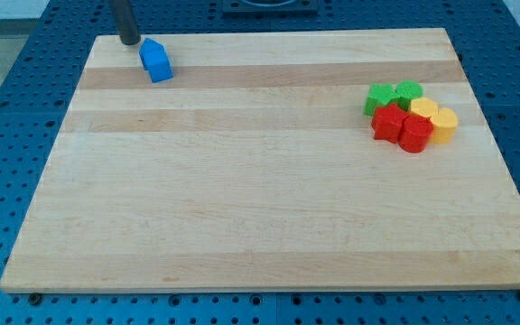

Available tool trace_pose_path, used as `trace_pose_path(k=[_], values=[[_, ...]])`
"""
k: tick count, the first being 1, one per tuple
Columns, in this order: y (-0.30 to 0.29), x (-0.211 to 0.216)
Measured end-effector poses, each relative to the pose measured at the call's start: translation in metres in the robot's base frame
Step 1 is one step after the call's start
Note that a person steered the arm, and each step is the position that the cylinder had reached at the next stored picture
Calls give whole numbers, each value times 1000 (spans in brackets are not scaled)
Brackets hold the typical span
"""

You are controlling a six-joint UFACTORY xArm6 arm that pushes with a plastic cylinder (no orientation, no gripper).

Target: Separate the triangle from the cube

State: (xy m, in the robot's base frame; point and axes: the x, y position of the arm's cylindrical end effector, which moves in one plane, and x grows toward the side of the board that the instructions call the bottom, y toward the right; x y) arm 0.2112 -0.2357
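My tip (pixel 130 42) rests on the wooden board (pixel 260 199) near the top left corner. Just to its right and a little below lie two blue blocks touching each other. The upper one (pixel 152 48) has a pointed, triangle-like top. The lower one (pixel 160 68) looks like a cube. A small gap separates the tip from the upper blue block.
A tight cluster sits at the view's right: two green blocks (pixel 394 96), two red blocks (pixel 401 126) and two yellow blocks (pixel 435 119), all touching. The board lies on a blue perforated table (pixel 7 135).
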Motion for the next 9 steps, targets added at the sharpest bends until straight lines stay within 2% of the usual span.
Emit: trace_pose_path(k=[1, 3, 9], values=[[0, 26], [9, 28], [104, 26]])
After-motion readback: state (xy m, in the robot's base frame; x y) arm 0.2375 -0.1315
